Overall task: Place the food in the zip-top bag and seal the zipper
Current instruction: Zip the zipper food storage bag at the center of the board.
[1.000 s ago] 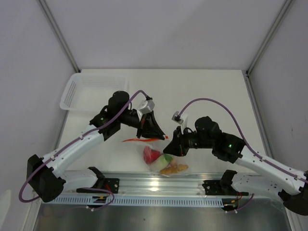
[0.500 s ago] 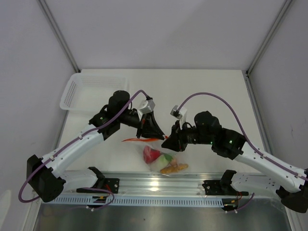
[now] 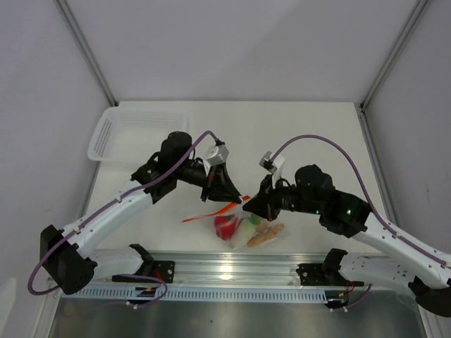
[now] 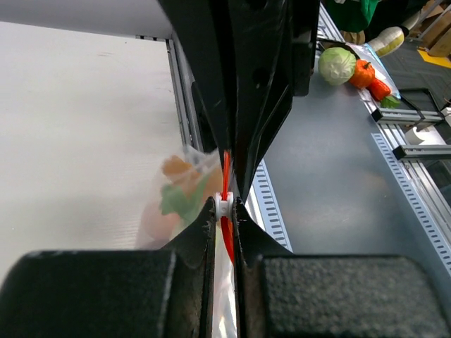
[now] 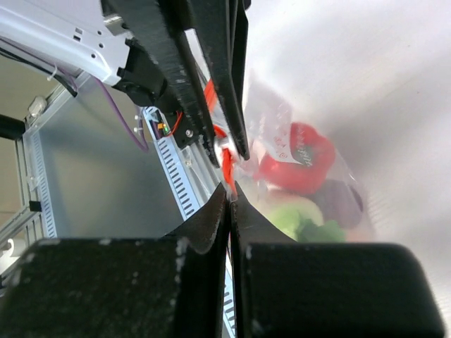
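The clear zip-top bag [image 3: 243, 231] hangs between my two grippers near the front rail, with the food inside: a red one [image 3: 225, 225], a white and green one [image 3: 252, 220] and an orange-yellow one [image 3: 266, 236]; a purple one [image 5: 342, 204] shows in the right wrist view. The orange-red zipper [image 3: 208, 212] slants up to the right. My left gripper [image 3: 237, 195] is shut on the zipper's white slider [image 4: 224, 206]. My right gripper [image 3: 248, 205] is shut on the bag's mouth edge at the strip's end [image 5: 227, 163], tip to tip with the left gripper.
A white slotted basket [image 3: 137, 130] stands at the back left of the white table. The metal rail [image 3: 232, 271] with the arm bases runs along the near edge, just below the bag. Purple cables [image 3: 310, 141] arch over both arms.
The bag and food have shifted right and tilted. The zipper strip, level before, now slants with its left end lower. The right arm has swung right with the bag's edge.
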`<control>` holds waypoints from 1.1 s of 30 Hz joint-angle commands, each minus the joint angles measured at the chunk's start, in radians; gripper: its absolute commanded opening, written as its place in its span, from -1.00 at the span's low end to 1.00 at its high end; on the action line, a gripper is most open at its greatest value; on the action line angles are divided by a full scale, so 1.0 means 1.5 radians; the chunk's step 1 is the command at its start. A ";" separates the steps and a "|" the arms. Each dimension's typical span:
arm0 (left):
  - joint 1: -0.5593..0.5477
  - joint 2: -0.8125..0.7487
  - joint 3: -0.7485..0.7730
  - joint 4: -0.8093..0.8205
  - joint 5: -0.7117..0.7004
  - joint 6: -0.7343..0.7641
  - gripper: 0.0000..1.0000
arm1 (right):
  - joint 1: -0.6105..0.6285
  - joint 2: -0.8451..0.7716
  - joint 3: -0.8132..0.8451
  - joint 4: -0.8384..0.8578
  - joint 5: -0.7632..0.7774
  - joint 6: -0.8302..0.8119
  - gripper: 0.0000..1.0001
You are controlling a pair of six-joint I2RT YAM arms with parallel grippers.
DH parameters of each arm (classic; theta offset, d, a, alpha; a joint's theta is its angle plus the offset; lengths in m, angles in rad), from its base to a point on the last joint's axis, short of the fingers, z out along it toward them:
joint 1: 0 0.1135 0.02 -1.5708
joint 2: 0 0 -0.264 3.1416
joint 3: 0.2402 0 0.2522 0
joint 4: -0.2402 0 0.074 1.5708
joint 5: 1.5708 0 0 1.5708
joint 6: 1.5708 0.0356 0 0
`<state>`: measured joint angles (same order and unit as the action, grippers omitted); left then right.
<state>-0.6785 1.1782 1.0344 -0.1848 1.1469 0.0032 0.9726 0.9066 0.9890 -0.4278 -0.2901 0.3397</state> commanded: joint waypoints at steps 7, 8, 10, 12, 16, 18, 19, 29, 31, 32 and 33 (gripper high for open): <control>0.001 0.020 0.009 -0.053 -0.014 0.023 -0.99 | -0.006 -0.072 0.025 0.014 0.049 0.014 -1.00; 0.002 0.020 0.011 -0.056 -0.013 0.023 -0.99 | -0.006 -0.075 0.029 0.009 0.060 0.013 -1.00; 0.002 0.016 0.010 -0.057 -0.010 0.022 -0.99 | -0.006 -0.087 0.034 -0.008 0.103 0.010 -1.00; 0.002 0.011 0.009 -0.065 -0.008 0.025 -0.99 | -0.007 -0.094 0.043 -0.016 0.130 0.011 -1.00; 0.002 -0.007 0.001 -0.085 -0.012 0.032 -0.99 | -0.008 -0.108 0.057 -0.025 0.181 0.023 -1.00; 0.004 -0.019 -0.002 -0.088 -0.014 0.033 -0.99 | -0.008 -0.110 0.069 -0.034 0.218 0.025 -1.00; 0.007 -0.023 -0.003 -0.093 -0.015 0.033 -0.99 | -0.008 -0.110 0.074 -0.038 0.227 0.025 -1.00; 0.022 -0.066 -0.007 -0.144 -0.033 0.052 -0.99 | -0.009 -0.131 0.156 -0.090 0.427 0.034 -1.00; 0.030 -0.072 -0.008 -0.153 -0.036 0.051 -0.99 | -0.009 -0.132 0.167 -0.096 0.454 0.033 -1.00; 0.033 -0.077 -0.012 -0.154 -0.038 0.052 -0.99 | -0.010 -0.132 0.171 -0.104 0.460 0.031 -1.00; 0.034 -0.081 -0.013 -0.154 -0.043 0.051 -0.99 | -0.009 -0.133 0.175 -0.106 0.470 0.030 -1.00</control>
<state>-0.6418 1.0897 1.0290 -0.3626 1.0897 0.0536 0.9665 0.7250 1.1862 -0.6037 0.2684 0.3889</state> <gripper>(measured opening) 0.101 0.003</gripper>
